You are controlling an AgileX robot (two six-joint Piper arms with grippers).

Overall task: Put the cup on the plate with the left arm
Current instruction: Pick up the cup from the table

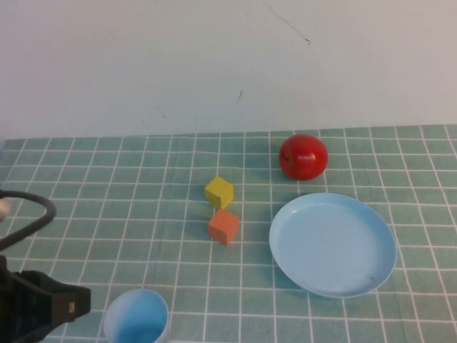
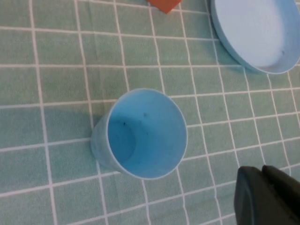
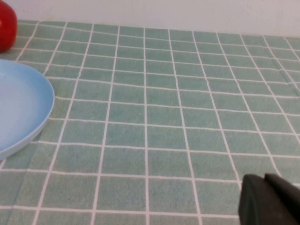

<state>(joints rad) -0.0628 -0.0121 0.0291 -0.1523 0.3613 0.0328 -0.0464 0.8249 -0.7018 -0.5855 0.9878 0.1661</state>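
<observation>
The small light blue cup (image 1: 136, 319) stands upright and empty at the table's near left edge. It also shows in the left wrist view (image 2: 140, 133). The wide light blue plate (image 1: 332, 243) lies empty to the right, well apart from the cup, and its rim shows in the left wrist view (image 2: 255, 37). The left arm (image 1: 39, 307) is at the near left, just left of the cup. My left gripper (image 2: 260, 172) is shut and empty, beside the cup without touching it. My right gripper (image 3: 263, 180) is shut and empty over bare mat, right of the plate (image 3: 21, 108).
A red tomato-like ball (image 1: 303, 156) sits behind the plate. A yellow cube (image 1: 219, 191) and an orange cube (image 1: 223, 226) lie mid-table, between cup and plate. The green tiled mat (image 1: 143, 214) covers the table, with a white wall behind.
</observation>
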